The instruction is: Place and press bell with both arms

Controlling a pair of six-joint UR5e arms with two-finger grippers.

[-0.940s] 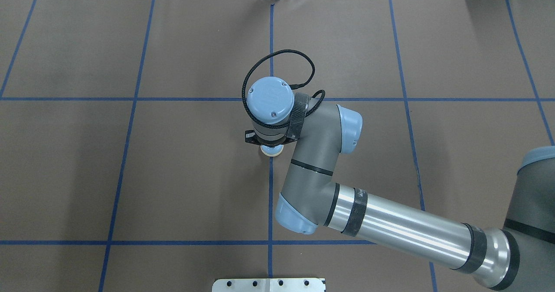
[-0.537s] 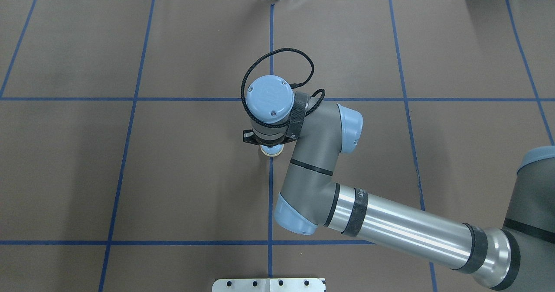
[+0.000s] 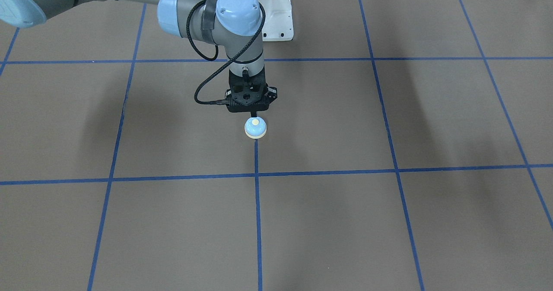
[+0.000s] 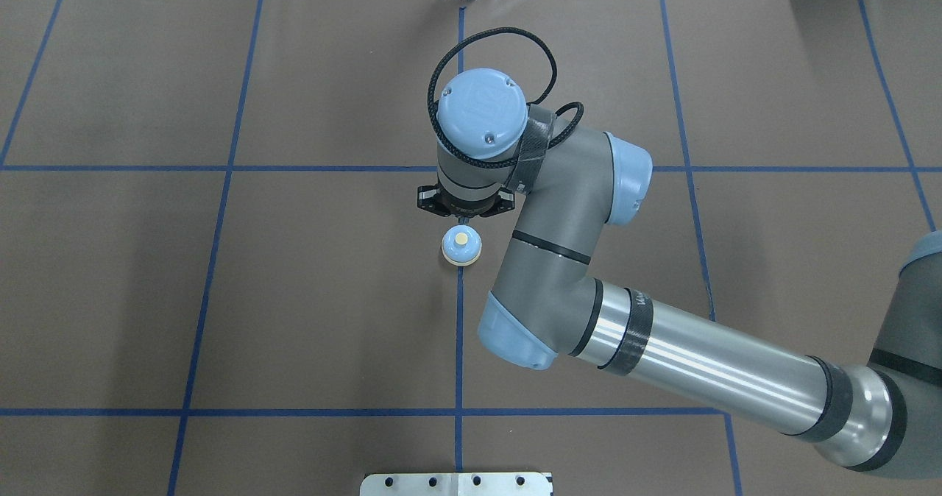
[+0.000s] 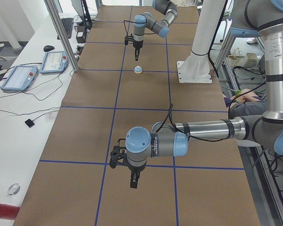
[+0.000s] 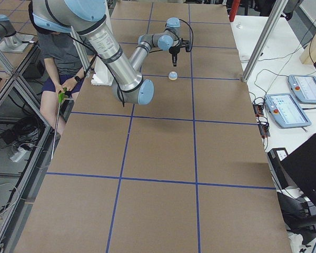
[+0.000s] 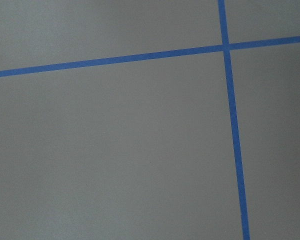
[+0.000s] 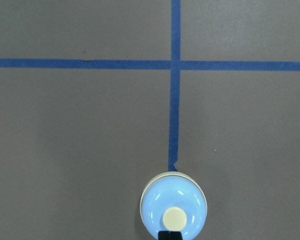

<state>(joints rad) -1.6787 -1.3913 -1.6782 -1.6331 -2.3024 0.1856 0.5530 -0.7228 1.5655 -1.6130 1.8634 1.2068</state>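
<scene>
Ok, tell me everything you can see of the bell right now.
The bell is a small glossy light-blue dome, plastic or painted metal by its look, with a round cream button on top and a cream rim at its base. It sits upright on the brown table, at the end of a blue tape line. Only the table touches it: the right gripper hangs above it with a clear gap, jaws together.

right hand [image 3: 255,115]: lifted off the bell [image 4: 461,247], now hanging clear above its button [image 4: 461,238].
bell: earlier half hidden under the wrist from overhead, now fully exposed.
right arm [image 4: 559,209]: wrist raised.
</scene>
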